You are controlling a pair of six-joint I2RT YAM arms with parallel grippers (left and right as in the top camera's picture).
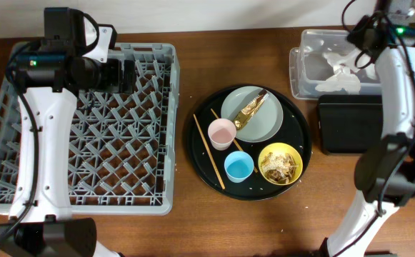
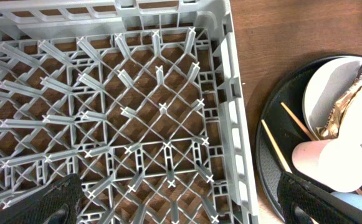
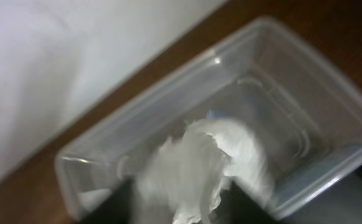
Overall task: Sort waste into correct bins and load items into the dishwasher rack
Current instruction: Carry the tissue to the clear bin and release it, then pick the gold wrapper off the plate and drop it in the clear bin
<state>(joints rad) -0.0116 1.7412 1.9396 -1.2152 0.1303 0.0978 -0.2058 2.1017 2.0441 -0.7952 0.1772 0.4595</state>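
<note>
Crumpled white tissue point(image 3: 199, 162), light and soft, pinchable at any fold, over the clear tub point(image 3: 293, 93); right gripper point(image 3: 181, 208): hold too blurred to tell; left gripper point(image 2: 184, 202) spread apart.

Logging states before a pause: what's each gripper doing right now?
Left gripper: open, empty.
Right gripper: cannot be told; view blurred, white tissue right at it.
</note>
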